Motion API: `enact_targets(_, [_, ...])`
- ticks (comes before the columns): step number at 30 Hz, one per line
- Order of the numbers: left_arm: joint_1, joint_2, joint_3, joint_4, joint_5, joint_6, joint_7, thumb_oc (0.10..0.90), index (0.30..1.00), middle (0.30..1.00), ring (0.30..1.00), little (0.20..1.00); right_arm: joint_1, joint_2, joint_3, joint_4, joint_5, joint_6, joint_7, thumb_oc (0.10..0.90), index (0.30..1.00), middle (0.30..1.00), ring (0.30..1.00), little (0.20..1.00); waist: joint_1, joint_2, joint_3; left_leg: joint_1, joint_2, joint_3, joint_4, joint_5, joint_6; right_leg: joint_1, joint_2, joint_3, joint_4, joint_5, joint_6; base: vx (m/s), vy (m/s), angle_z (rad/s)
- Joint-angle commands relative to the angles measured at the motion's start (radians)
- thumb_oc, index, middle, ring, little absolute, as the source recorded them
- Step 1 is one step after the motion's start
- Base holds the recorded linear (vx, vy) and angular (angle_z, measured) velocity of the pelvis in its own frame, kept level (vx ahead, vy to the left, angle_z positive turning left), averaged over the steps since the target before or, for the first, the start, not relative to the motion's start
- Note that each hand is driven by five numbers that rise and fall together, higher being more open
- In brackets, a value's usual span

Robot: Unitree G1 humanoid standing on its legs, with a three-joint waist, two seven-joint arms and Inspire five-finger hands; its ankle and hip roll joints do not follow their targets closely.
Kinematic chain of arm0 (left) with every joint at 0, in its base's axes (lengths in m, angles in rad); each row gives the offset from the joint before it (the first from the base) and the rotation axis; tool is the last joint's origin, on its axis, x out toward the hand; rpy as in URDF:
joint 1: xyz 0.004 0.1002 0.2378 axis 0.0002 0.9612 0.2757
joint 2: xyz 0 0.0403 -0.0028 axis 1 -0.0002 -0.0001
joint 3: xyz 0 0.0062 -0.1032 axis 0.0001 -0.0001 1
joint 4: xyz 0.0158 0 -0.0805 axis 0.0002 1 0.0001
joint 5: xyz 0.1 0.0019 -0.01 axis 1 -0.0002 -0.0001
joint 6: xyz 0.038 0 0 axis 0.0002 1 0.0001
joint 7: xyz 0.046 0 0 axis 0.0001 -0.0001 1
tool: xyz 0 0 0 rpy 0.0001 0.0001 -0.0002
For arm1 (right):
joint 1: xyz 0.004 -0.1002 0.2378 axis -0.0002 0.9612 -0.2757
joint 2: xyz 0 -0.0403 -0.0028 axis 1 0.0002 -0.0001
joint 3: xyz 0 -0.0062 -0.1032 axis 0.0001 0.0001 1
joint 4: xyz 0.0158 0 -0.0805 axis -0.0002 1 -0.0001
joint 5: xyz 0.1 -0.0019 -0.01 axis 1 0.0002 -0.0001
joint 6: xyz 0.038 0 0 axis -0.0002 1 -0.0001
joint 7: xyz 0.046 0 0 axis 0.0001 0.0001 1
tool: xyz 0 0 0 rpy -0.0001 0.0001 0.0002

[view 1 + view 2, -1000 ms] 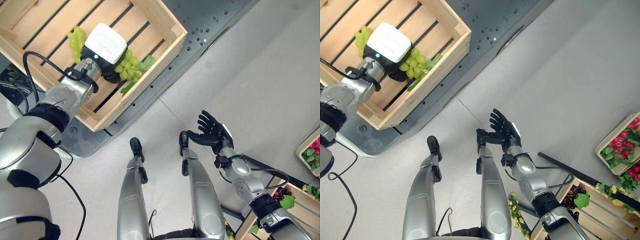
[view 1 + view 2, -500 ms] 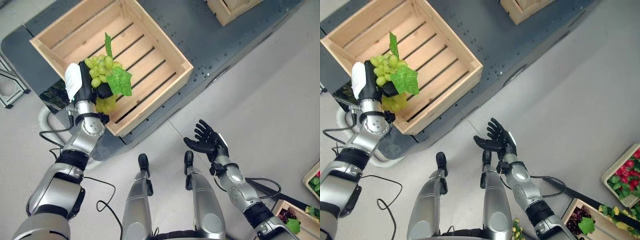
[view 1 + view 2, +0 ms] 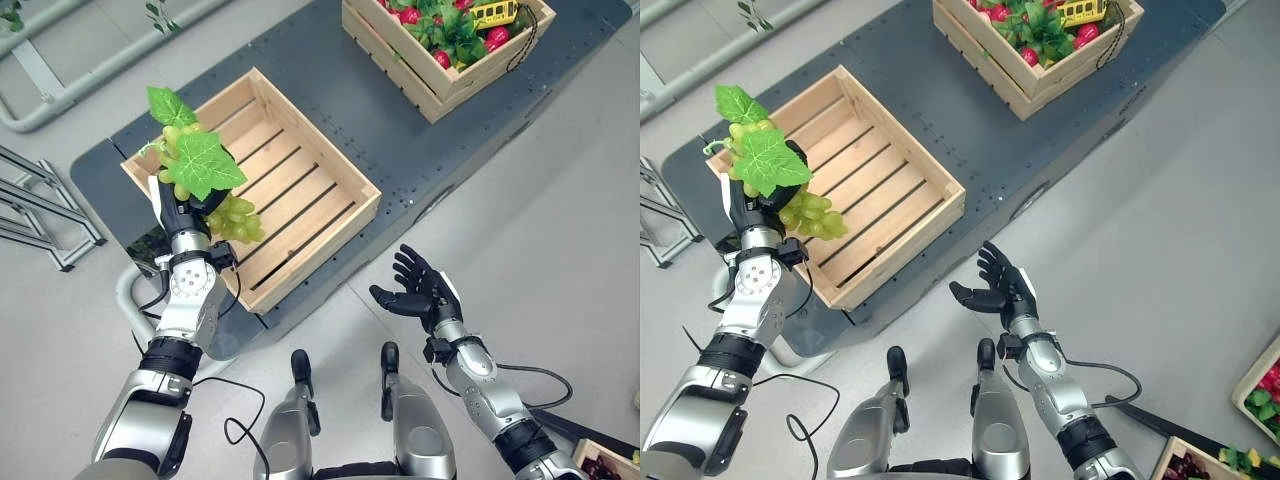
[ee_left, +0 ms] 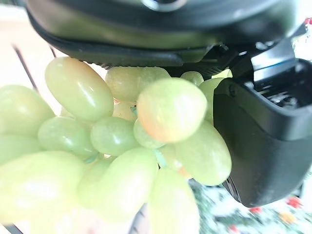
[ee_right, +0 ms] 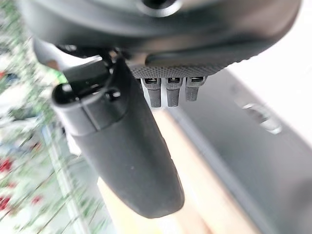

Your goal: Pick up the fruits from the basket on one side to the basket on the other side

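Left hand [image 3: 185,225] clasps the green grape bunch [image 3: 205,185] at frame left, lifted above the empty wooden crate [image 3: 300,205].

Risk: the bunch dangles beyond the fingers, as the left wrist view shows; a fast swing could shed it or snag its leaves on the crate's near rim. To the right, the dark platform [image 3: 420,150] and the filled fruit crate [image 3: 450,45] at upper right narrow the path; grey floor offers room lower right, where the right hand [image 3: 420,295] waits spread and holding nothing.
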Motion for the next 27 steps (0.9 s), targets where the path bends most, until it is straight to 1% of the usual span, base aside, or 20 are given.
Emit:
enact_targets(1, [-0.015,0.016,0.042,-0.095,0.012,-0.119,-0.096,0.400,0.300,0.300,0.300,0.300,0.047,0.004,-0.012,-0.117,-0.005,-0.037,0.147,0.800,0.900,0.900,0.900,0.900,0.018,0.032,-0.265,0.023,-0.076,-0.020,0.047,-0.109,0.053,0.032,-0.016,-0.037,0.038,-0.049,-0.072,0.11,-0.088,0.08])
enact_targets(2, [-0.011,0.016,0.042,-0.103,0.008,-0.113,-0.108,0.400,0.300,0.300,0.300,0.300,0.048,0.004,-0.010,-0.121,-0.001,-0.030,0.155,0.800,0.900,0.900,0.900,0.900,0.019,0.033,-0.275,0.029,-0.076,-0.020,0.042,-0.109,0.052,0.040,-0.016,-0.039,0.032,-0.048,-0.072,0.09,-0.076,0.15])
enact_targets(3, [0.000,0.014,0.037,-0.124,0.004,-0.105,-0.136,0.400,0.300,0.300,0.300,0.300,0.050,0.001,-0.003,-0.133,0.020,-0.009,0.178,0.800,0.900,0.900,0.900,0.900,0.022,0.036,-0.298,0.043,-0.076,-0.023,0.030,-0.106,0.050,0.058,-0.016,-0.040,0.014,-0.043,-0.072,0.10,-0.085,0.16])
enact_targets(4, [0.009,0.010,0.029,-0.139,0.036,-0.105,-0.136,0.400,0.300,0.300,0.300,0.300,0.054,0.004,0.006,-0.137,0.045,0.005,0.192,0.800,0.900,0.900,0.900,0.900,0.024,0.038,-0.319,0.058,-0.075,-0.025,0.014,-0.103,0.048,0.077,-0.015,-0.042,-0.007,-0.037,-0.072,0.09,-0.090,0.16])
enact_targets(6, [0.008,0.022,0.015,-0.155,0.088,-0.114,-0.137,0.400,0.300,0.300,0.300,0.300,0.054,0.010,0.015,-0.138,0.103,0.028,0.208,0.800,0.900,0.900,0.900,0.900,0.027,0.039,-0.341,0.079,-0.074,-0.029,-0.011,-0.095,0.043,0.103,-0.014,-0.045,-0.040,-0.025,-0.070,0.05,-0.082,0.15])
enact_targets(8, [0.007,0.038,0.012,-0.193,0.067,-0.102,-0.173,0.400,0.300,0.300,0.300,0.300,0.060,0.031,0.024,-0.159,0.186,0.070,0.239,0.800,0.900,0.900,0.900,0.900,0.032,0.041,-0.374,0.104,-0.074,-0.036,-0.045,-0.084,0.039,0.133,-0.013,-0.048,-0.086,-0.005,-0.064,0.05,-0.084,0.14])
enact_targets(12, [0.003,0.040,-0.002,-0.223,0.037,-0.097,-0.211,0.400,0.300,0.300,0.300,0.300,0.055,0.051,0.049,-0.176,0.242,0.100,0.277,0.800,0.900,0.900,0.900,0.900,0.035,0.044,-0.404,0.110,-0.069,-0.035,-0.057,-0.084,0.034,0.157,-0.012,-0.056,-0.131,0.015,-0.059,0.02,-0.052,0.03])
enact_targets(15, [-0.025,0.030,-0.035,-0.246,0.033,-0.086,-0.231,0.400,0.300,0.300,0.300,0.300,0.028,0.065,0.072,-0.206,0.295,0.133,0.298,0.800,0.900,0.900,0.900,0.900,0.041,0.039,-0.430,0.104,-0.066,-0.049,-0.057,-0.086,0.029,0.167,-0.008,-0.066,-0.136,0.012,-0.058,0.01,-0.086,0.00])
enact_targets(18, [-0.046,0.017,-0.061,-0.255,0.066,-0.073,-0.247,0.400,0.300,0.300,0.300,0.300,0.005,0.069,0.080,-0.219,0.326,0.151,0.298,0.800,0.900,0.900,0.900,0.900,0.045,0.034,-0.443,0.102,-0.062,-0.059,-0.057,-0.086,0.028,0.178,-0.006,-0.078,-0.136,0.006,-0.060,0.01,-0.069,0.03])
enact_targets(21, [-0.078,0.013,-0.096,-0.241,0.052,-0.062,-0.282,0.400,0.300,0.300,0.300,0.300,-0.024,0.069,0.083,-0.225,0.368,0.157,0.287,0.800,0.900,0.900,0.900,0.900,0.050,0.028,-0.454,0.104,-0.060,-0.069,-0.057,-0.086,0.026,0.187,-0.003,-0.086,-0.136,-0.001,-0.062,0.02,-0.066,0.02])
enact_targets(24, [-0.085,0.005,-0.116,-0.234,0.032,-0.052,-0.326,0.400,0.300,0.300,0.300,0.300,-0.038,0.072,0.083,-0.229,0.375,0.160,0.281,0.800,0.900,0.900,0.900,0.900,0.049,0.026,-0.462,0.112,-0.057,-0.066,-0.057,-0.087,0.028,0.192,-0.003,-0.081,-0.134,-0.004,-0.064,0.03,-0.036,0.01])
enact_targets(27, [-0.096,-0.007,-0.143,-0.215,0.026,-0.027,-0.376,0.400,0.300,0.300,0.300,0.300,-0.068,0.079,0.083,-0.221,0.384,0.170,0.277,0.800,0.900,0.900,0.900,0.900,0.050,0.024,-0.470,0.123,-0.052,-0.064,-0.057,-0.090,0.029,0.203,-0.001,-0.077,-0.136,-0.008,-0.067,0.03,-0.039,0.00])
